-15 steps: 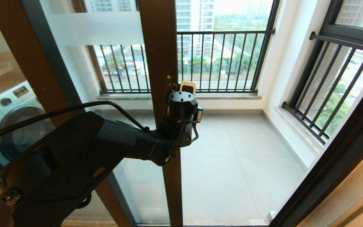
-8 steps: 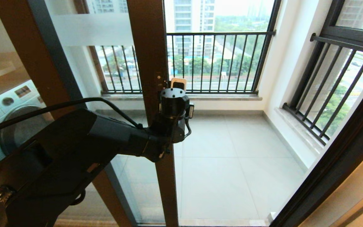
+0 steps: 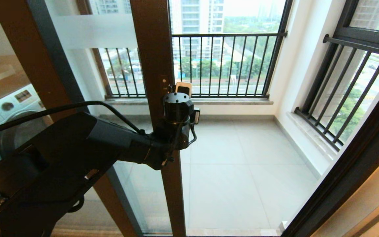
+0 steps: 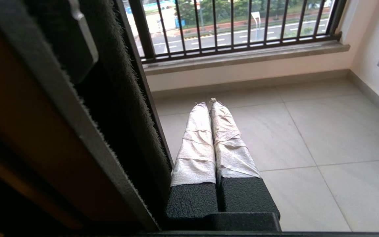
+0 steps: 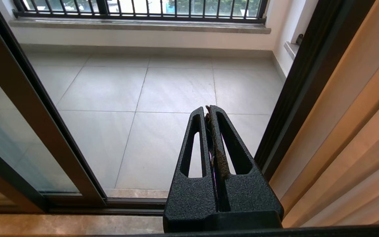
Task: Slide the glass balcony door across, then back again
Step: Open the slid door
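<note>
Beside our left gripper (image 4: 209, 102), on the side of its left finger, stands the brush-lined edge of the glass balcony door (image 3: 150, 59). Our two tape-wrapped fingers (image 4: 196, 144) are pressed together with nothing between them, and they lie along this edge, very close to it; we cannot tell if they touch it. On the other side of the fingers the doorway is open, and the grey tiled balcony floor (image 3: 242, 171) runs free up to the dark door frame (image 3: 350, 164) at the right. Beyond the fingertips are the window sill (image 4: 242, 56) and the black railing (image 3: 229, 62).

Our right gripper (image 5: 211, 113) is parked low near the right side of the doorway, its fingers also closed together and holding nothing, with open floor ahead of them.

Compared with one second ago, the door stile with its handle slot (image 3: 164, 80) has shifted to the left in the head view, and our left wrist went with it. So the opening is now a little wider.
</note>
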